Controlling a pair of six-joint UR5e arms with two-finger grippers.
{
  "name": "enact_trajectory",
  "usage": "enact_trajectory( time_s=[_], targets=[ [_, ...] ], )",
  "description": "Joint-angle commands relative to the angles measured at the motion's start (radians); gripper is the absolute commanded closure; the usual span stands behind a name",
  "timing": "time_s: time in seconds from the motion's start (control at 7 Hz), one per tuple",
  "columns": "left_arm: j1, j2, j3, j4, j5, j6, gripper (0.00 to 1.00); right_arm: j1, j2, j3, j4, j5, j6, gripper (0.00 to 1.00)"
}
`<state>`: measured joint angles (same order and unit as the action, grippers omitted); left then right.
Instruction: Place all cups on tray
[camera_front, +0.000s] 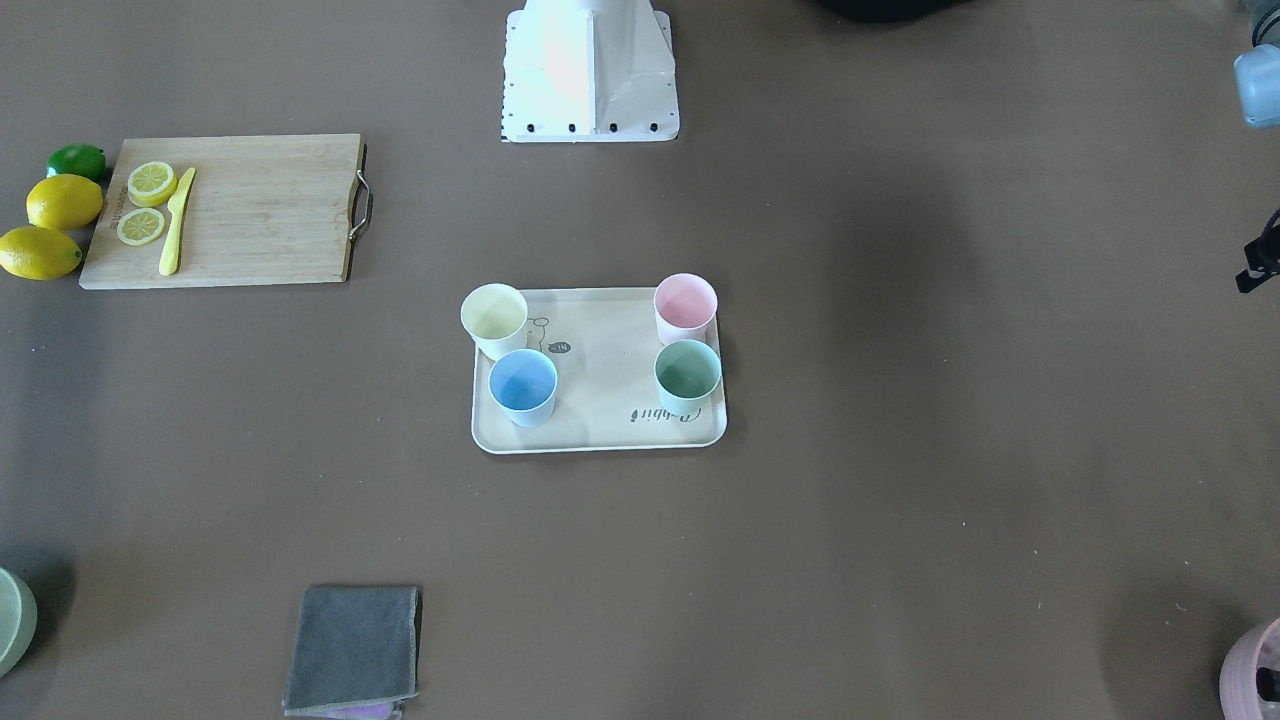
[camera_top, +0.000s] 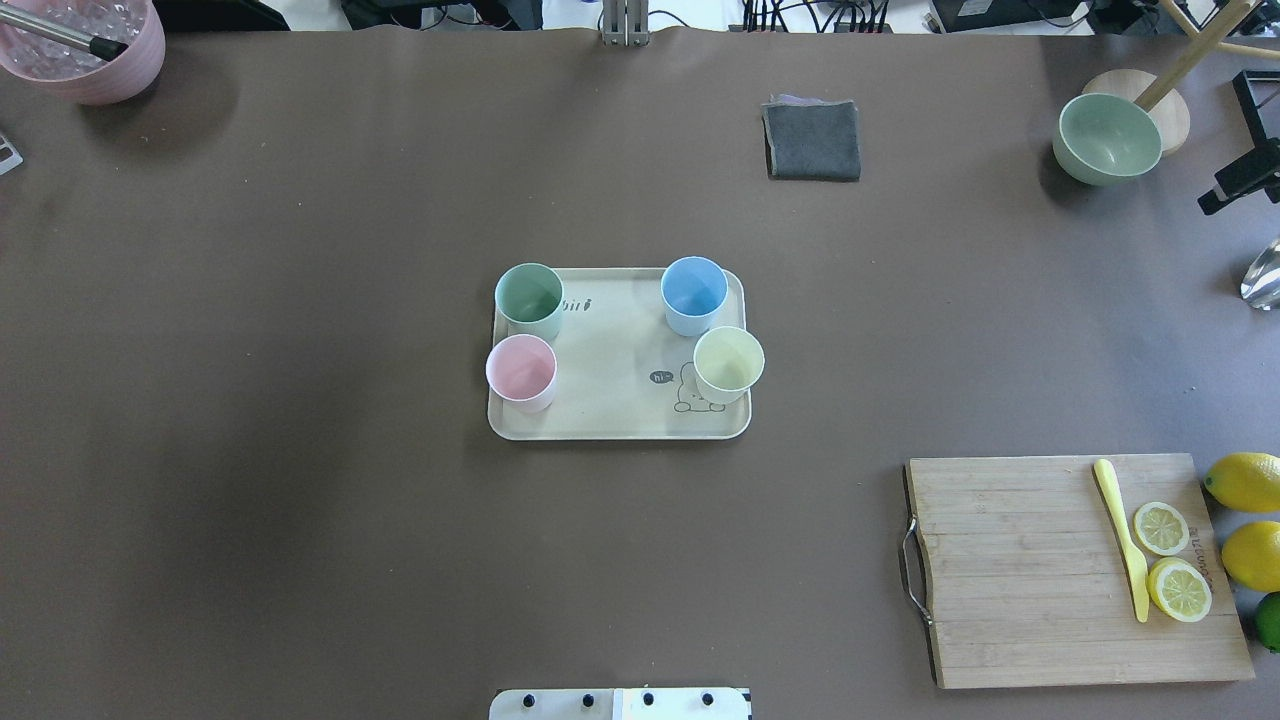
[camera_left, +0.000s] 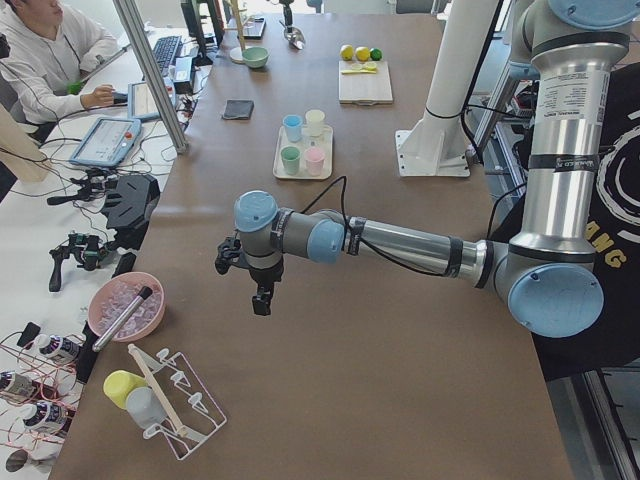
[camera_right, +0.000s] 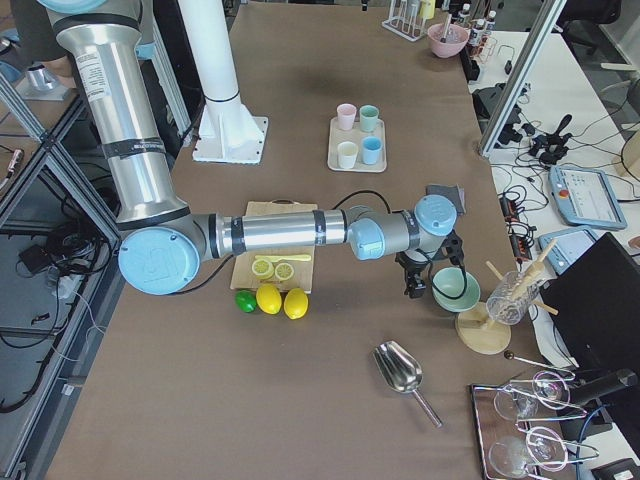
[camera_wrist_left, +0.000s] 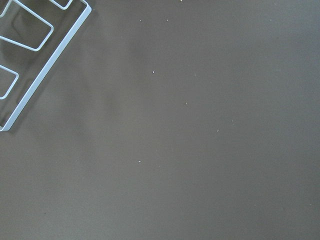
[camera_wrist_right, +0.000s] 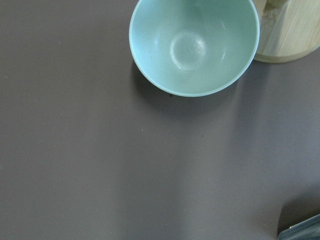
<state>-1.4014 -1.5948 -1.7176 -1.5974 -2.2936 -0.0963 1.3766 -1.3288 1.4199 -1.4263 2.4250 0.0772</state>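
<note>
Brown matte covering spreads over the long table (camera_top: 300, 450), and at its middle lies a flat cream-beige rectangular tray (camera_top: 610, 385) with rounded corners and a raised rim. All 4 small matte handleless tumblers stand upright on it, mouths up, none touching another. In the overhead view the mint green tumbler (camera_top: 529, 297) sits at the far left corner, the light blue tumbler (camera_top: 694, 292) at the far right, the pastel pink tumbler (camera_top: 521, 370) at the near left edge and the pastel yellow tumbler (camera_top: 728, 362) at the near right, beside a small bear drawing. The left gripper (camera_left: 262, 298) hangs above bare table near a ribbed pink pot (camera_left: 125, 306), well apart from the tray; whether its fingers are spread or closed cannot be told, and its wrist camera shows only table and a corner of a white wire rack (camera_wrist_left: 48, 66). The right gripper (camera_right: 415, 285) hangs just beside a pale green round bowl (camera_right: 455, 287) at the table's other end, its finger spacing likewise impossible to tell. A wooden cutting board with a metal handle (camera_top: 1020, 570) carries 2 lemon slices (camera_top: 1161, 528) and a yellow plastic knife (camera_top: 1125, 545), with 2 whole lemons (camera_top: 1245, 480) and 1 lime (camera_top: 1270, 620) at its edge. A folded grey cloth (camera_top: 812, 140) lies well beyond the tray.
</note>
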Motion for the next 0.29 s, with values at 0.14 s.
enact_trajectory(
  time_s=[0.14],
  targets=[
    [0.001,-0.005,-0.005,-0.001,0.002,0.000,0.02,-0.001,0.005,-0.004,-0.002,-0.003,-0.001,0.00]
  ],
)
